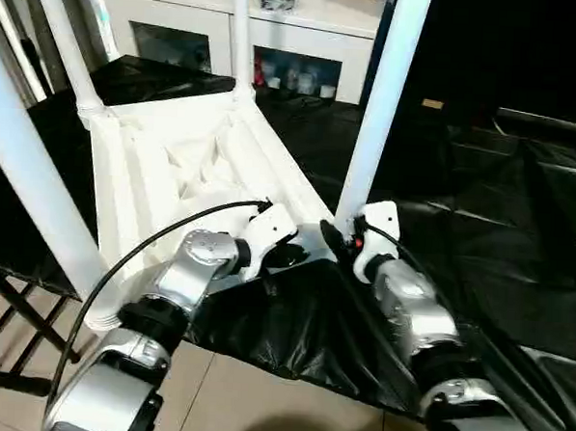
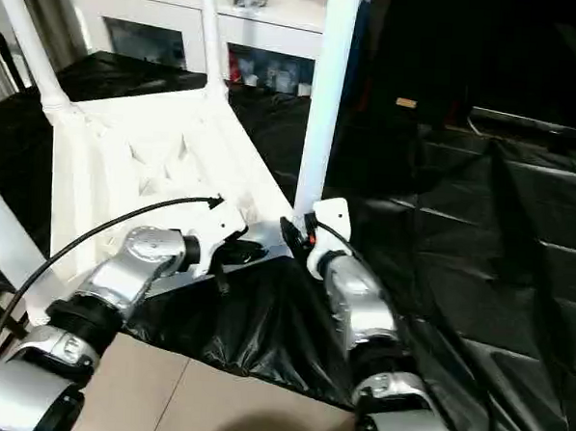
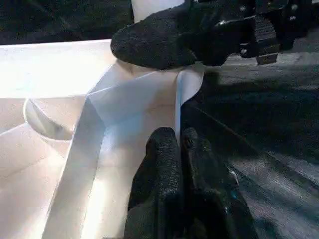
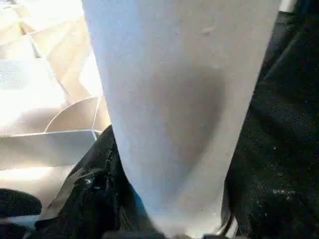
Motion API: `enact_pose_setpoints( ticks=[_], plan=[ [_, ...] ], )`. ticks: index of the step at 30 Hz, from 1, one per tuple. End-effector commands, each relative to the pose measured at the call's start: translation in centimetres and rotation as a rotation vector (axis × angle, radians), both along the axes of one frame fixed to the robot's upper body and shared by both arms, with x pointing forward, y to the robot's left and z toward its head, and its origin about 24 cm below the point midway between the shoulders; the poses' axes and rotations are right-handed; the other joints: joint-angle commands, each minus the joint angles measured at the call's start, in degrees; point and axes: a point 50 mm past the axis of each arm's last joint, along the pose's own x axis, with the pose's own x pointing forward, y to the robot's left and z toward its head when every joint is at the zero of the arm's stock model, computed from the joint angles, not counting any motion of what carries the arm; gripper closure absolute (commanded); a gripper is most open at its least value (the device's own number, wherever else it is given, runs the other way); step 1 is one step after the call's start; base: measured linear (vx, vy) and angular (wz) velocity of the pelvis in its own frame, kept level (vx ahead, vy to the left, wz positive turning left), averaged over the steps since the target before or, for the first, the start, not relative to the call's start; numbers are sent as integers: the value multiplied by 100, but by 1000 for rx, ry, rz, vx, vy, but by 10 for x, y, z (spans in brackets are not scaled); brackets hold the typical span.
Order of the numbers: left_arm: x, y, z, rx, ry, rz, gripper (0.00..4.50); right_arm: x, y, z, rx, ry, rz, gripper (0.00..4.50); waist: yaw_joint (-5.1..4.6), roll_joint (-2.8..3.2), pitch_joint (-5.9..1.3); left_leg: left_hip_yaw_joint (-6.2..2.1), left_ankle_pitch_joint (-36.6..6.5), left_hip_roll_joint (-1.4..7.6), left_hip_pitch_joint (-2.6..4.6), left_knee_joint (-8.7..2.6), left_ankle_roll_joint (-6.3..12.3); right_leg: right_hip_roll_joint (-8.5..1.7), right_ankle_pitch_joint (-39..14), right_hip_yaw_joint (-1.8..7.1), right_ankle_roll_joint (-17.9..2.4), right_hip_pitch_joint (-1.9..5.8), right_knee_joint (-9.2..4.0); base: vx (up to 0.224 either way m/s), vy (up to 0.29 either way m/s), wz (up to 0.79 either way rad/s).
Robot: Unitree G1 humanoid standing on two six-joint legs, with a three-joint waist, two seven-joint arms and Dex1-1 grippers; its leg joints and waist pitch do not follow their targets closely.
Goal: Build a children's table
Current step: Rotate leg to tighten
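Note:
The children's table lies upside down on a black sheet, its white top (image 1: pixel 175 161) showing ribs and a raised rim. Its legs stand up from the corner sockets: one at the near right (image 1: pixel 386 105), one at the far right (image 1: pixel 239 39), one at the far left and one at the near left (image 1: pixel 29 183). My right gripper (image 1: pixel 337 239) is shut on the base of the near right leg (image 4: pixel 179 99), which sits between its fingers (image 4: pixel 94 199). My left gripper (image 3: pixel 179 164) is shut, its fingertips against the rim wall (image 3: pixel 177 99) just beside that corner.
A black sheet (image 1: pixel 480 235) covers the work surface to the right and behind. A white cabinet with glass doors (image 1: pixel 307 43) stands at the back. Dark folding stand legs (image 1: pixel 12 327) and tiled floor (image 1: pixel 259 397) lie below the near edge.

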Motion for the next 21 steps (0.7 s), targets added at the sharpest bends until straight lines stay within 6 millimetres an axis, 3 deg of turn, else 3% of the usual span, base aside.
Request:
enact_pose_setpoints(
  ticks=[1,3,4,5,8,11,12,14,16,21],
  plan=[
    [-7,-19,-8,-3,19,-49,450,-8,25,-12,-40,63,93,201,-9,23,-225,-12,-1630,95,-69,-430,227,-255,-2415,231,-792,188,-547,0,0,0],
    [-8,-16,-9,16,5,-62,450,-7,21,-8,-37,28,103,201,-19,5,-221,-8,-1688,93,-71,-430,228,-251,-2454,229,-767,185,-559,0,0,0],
    [-9,-13,-9,23,3,-64,450,-5,15,-5,-40,1,107,145,-19,10,-220,-12,-1721,95,-70,-432,233,-255,-2488,230,-757,183,-563,0,0,0],
    [-9,-11,-9,27,-2,-72,450,-5,10,-2,-40,-15,112,131,-18,9,-223,-11,-1738,98,-70,-432,237,-258,-2495,232,-759,184,-562,0,0,0],
    [-10,-3,-9,38,-10,-88,450,-5,-10,4,-31,-39,171,103,10,25,-253,-2,-1480,112,-98,-411,329,-244,-1935,242,-903,232,-504,0,0,0],
    [-11,2,-10,45,-6,-101,450,-7,-28,8,-76,-56,235,81,14,33,-262,24,-1302,109,-96,-385,427,-235,-1489,246,-1098,234,-464,0,0,0],
    [-12,4,-10,46,-9,-112,450,-9,-37,11,-87,-61,263,81,41,19,-275,45,-1148,119,-81,-354,523,-234,-1196,254,-1216,240,-440,0,0,0],
    [-12,7,-10,48,-8,-121,450,-11,-52,16,-93,-69,300,81,43,14,-288,43,-899,115,-141,-335,647,-239,-881,249,-1315,299,-393,0,0,0],
    [-13,8,-10,48,-14,-135,450,-14,-66,20,-107,-74,334,81,48,23,-294,43,-754,113,-157,-320,736,-243,-707,242,-1366,315,-372,0,0,0],
    [-14,11,-11,51,-17,-148,450,-23,-87,26,-147,-72,420,81,67,-35,-286,44,-830,112,-164,-311,803,-249,-990,229,-1328,315,-392,0,0,0]
  ],
)
